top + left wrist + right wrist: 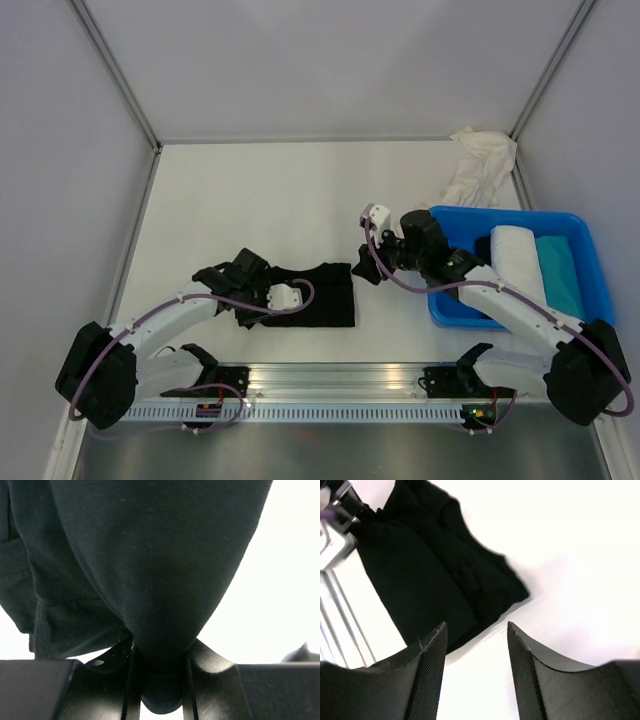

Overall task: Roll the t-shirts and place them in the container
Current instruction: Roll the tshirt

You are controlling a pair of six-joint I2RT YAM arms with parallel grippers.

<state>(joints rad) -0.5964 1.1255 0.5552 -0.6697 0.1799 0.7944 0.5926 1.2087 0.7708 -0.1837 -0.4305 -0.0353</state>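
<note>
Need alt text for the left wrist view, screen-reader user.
A bunched fold of the black t-shirt is pinched between the jaws of the left gripper at bottom centre. The dark cloth fills most of the frame, with bare white table at right.

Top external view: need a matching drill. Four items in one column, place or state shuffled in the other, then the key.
Items
1. black t-shirt
2. rolled white t-shirt
3. crumpled white cloth
4. right gripper

Place or state
A. open, nothing between its fingers
B. in the blue tub, beside the teal t-shirt
C. on the table, pinched by the left gripper
D. loose on the table beyond the tub, far right corner

Pairs: 1-C, 2-B, 3-D, 4-A
</note>
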